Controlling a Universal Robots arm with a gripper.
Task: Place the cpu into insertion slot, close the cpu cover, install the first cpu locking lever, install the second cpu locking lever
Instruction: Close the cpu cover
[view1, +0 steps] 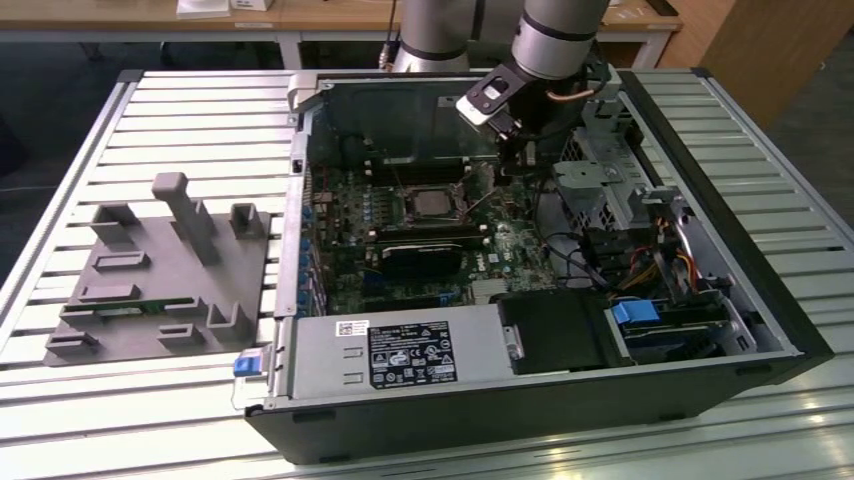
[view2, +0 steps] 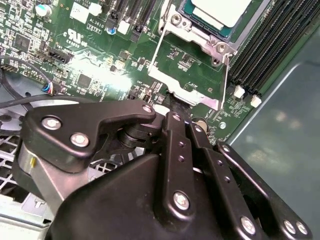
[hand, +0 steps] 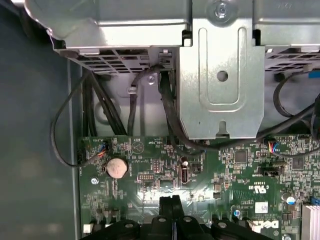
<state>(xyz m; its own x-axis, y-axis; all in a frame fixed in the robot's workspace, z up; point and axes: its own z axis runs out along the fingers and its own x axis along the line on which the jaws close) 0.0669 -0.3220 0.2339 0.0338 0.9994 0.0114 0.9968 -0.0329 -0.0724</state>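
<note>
Already the cpu (view2: 220, 9) sits in the slot (view1: 404, 204), so the first step looks done. The cover (view2: 192, 91), though, is swung open beside the slot, and its window shows green board rather than chip. The gripper (view2: 172, 114) is low at the cover's free edge with its fingers (hand: 165, 212) drawn together, no gap showing in the first wrist view; whether they nip the cover's lip I cannot tell. By my judgement closing the cover and setting both levers are left, and the levers themselves I cannot pick out.
</note>
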